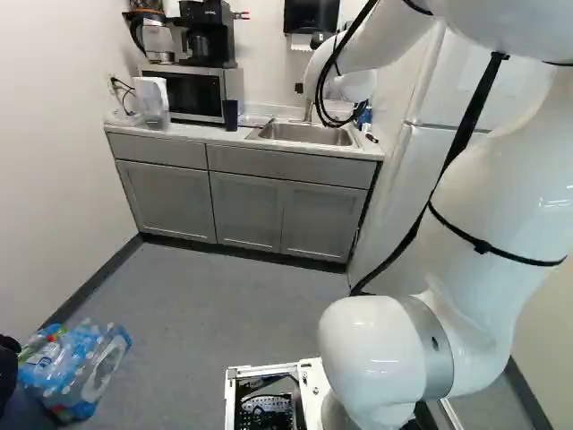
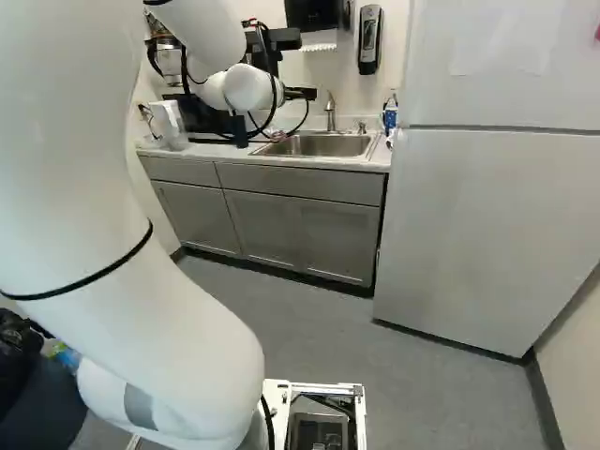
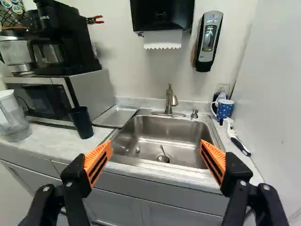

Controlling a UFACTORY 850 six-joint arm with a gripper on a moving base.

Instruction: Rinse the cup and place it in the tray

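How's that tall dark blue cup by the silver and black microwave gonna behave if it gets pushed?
The tall dark blue cup could tip if pushed near its rim, being taller than wide. Its smooth sides may be slightly slippery. It looks like plastic, so it's probably stiff and fairly light.

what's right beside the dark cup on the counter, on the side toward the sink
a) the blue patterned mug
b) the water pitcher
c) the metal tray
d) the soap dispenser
c) The metal tray lies flat on the counter between the dark cup and the sink.
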